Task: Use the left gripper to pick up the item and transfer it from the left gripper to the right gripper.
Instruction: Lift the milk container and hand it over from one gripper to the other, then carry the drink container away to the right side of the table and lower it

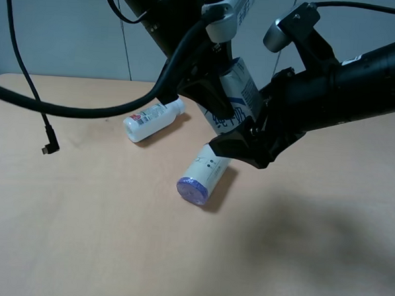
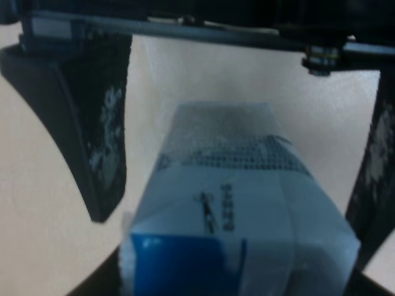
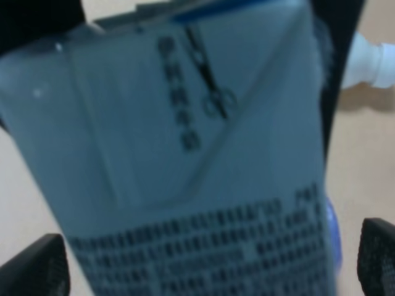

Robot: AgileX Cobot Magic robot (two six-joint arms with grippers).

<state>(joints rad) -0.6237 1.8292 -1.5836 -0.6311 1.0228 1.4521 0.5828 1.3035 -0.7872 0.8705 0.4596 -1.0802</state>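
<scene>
The item (image 1: 239, 90), a small white carton with blue print, is up in the air between the two arms and well off the table (image 1: 79, 248). The left gripper (image 1: 210, 99) is clamped on it. In the left wrist view the carton's blue end sits closest to the camera, with dark finger edges tucked in at its sides.

The right gripper (image 3: 207, 265) has its jaws spread wide, one finger on each side of the carton body. From the pictures it's hard to say whether the pads (image 3: 376, 259) touch the carton at all, but they're definitely not squeezing it.

Down on the table, a white bottle (image 1: 152, 121) lies on its side. A white cylinder (image 1: 201, 175) with purple ends lies just below the grippers in the high view. A loose black cable (image 1: 50, 147) dangles over the left side of the table.
</scene>
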